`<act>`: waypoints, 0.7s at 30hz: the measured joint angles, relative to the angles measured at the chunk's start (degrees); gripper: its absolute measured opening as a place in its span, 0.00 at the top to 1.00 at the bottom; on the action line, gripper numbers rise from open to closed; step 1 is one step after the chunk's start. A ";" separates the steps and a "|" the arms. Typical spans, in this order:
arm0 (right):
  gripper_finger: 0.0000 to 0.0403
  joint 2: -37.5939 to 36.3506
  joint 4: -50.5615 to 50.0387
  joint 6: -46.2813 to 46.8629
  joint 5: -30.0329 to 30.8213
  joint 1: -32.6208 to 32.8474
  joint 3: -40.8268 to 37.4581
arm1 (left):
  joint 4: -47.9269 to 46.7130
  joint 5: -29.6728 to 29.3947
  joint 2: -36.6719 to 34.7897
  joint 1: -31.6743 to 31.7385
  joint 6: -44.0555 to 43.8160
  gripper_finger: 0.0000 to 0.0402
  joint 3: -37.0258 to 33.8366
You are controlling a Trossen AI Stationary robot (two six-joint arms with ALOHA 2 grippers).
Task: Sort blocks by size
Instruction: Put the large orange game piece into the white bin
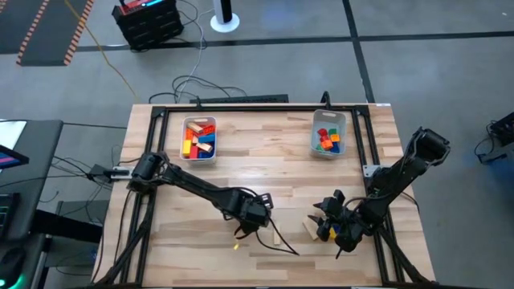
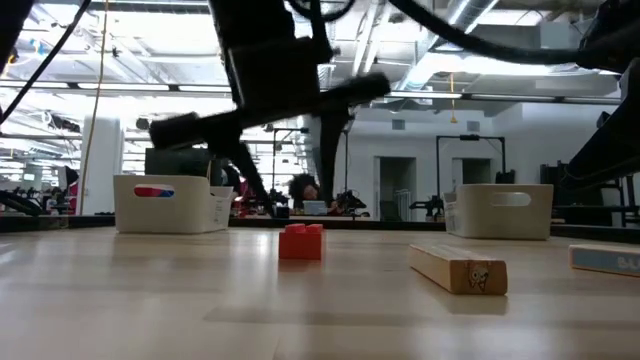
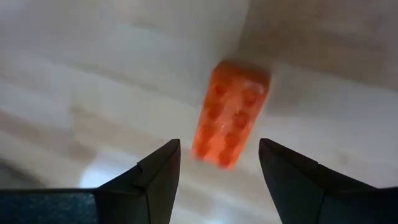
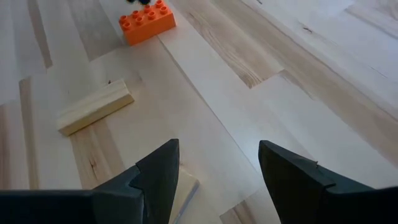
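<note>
Orange brick (image 3: pixel 231 113): lies flat on the table's near middle, studs up, directly below the left gripper, touched by nothing.
Left gripper (image 3: pixel 219 163): hangs above the orange brick, fingers spread wider than the brick, empty.
Tan bar (image 4: pixel 95 107): lies on the wood just right of the orange brick.
Right gripper (image 4: pixel 217 165): low over the near right of the table, fingers spread, holding nothing; a second tan piece (image 4: pixel 183 192) lies just beside one finger.
Left bin (image 1: pixel 200 138): far left, holds red, orange and tan blocks.
Right bin (image 1: pixel 328 134): far right, holds small coloured blocks.

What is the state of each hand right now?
Left hand: open, holding nothing, above the orange brick.
Right hand: open, holding nothing.
</note>
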 joint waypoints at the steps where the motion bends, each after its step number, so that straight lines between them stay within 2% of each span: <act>1: 0.38 0.00 0.01 0.00 0.02 0.00 0.00 | 0.17 0.75 0.51 0.00 0.00 0.47 0.00; 12: 0.38 0.00 0.11 -0.20 0.13 0.00 0.00 | 0.07 4.52 0.69 0.57 2.60 0.48 0.00; 18: 0.38 0.00 0.26 -0.72 0.15 -0.11 0.00 | 2.24 4.70 0.69 1.33 3.38 0.48 0.00; 21: 0.38 0.00 0.30 -0.76 0.17 -0.11 0.00 | 1.13 5.48 2.59 1.71 2.88 0.48 0.35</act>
